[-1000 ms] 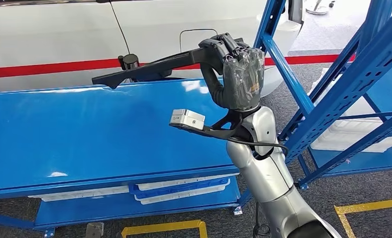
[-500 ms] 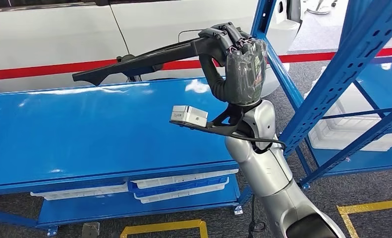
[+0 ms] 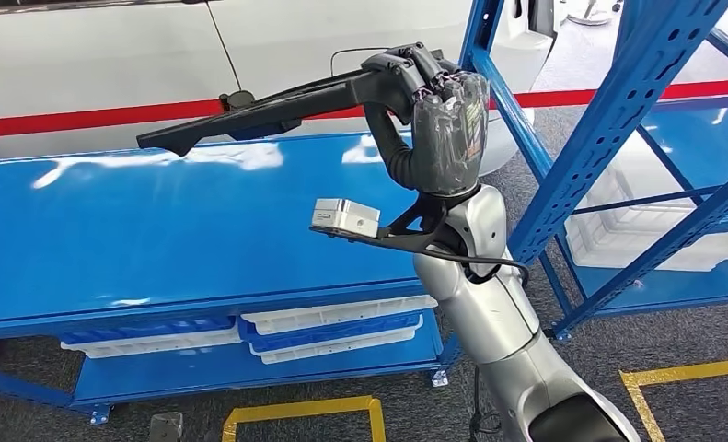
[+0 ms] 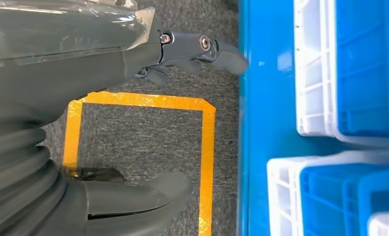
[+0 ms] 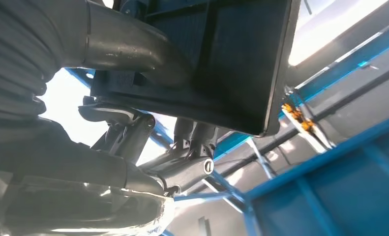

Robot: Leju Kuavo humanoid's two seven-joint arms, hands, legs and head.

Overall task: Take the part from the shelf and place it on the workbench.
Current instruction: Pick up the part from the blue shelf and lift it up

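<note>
1. Workbench point(image 3: 157, 230), broad glossy blue top, taken as the landmark; behind its far edge stands a white car body point(image 3: 93, 64) with a red stripe; a blue shelf frame point(image 3: 618, 120) rises just off its right end; white-and-blue crates point(image 3: 332, 333) sit on the lower deck beneath its top.
2. Right arm point(image 3: 489, 313) reaches up past the workbench's right end; the right hand point(image 3: 438, 129) is raised above the far right corner, fingers wrapped around one end of the part point(image 3: 259, 109); the right wrist view shows thumb and fingers clamped on a dark ribbed body.
3. The part is a long black piece, held in the air over the workbench's back edge, touching nothing but the hand; its long axis runs roughly along the bench's length, free end pointing toward the bench's left and dipping slightly, gripped end highest.
4. Left hand point(image 4: 148, 54) hangs low by the front of the workbench's lower deck, over the yellow floor tape point(image 4: 148, 103); fingers apart, holding nothing.
5. Progress, as judged: the part is off the shelf and carried to the bench; lowering and release are not yet done.
</note>
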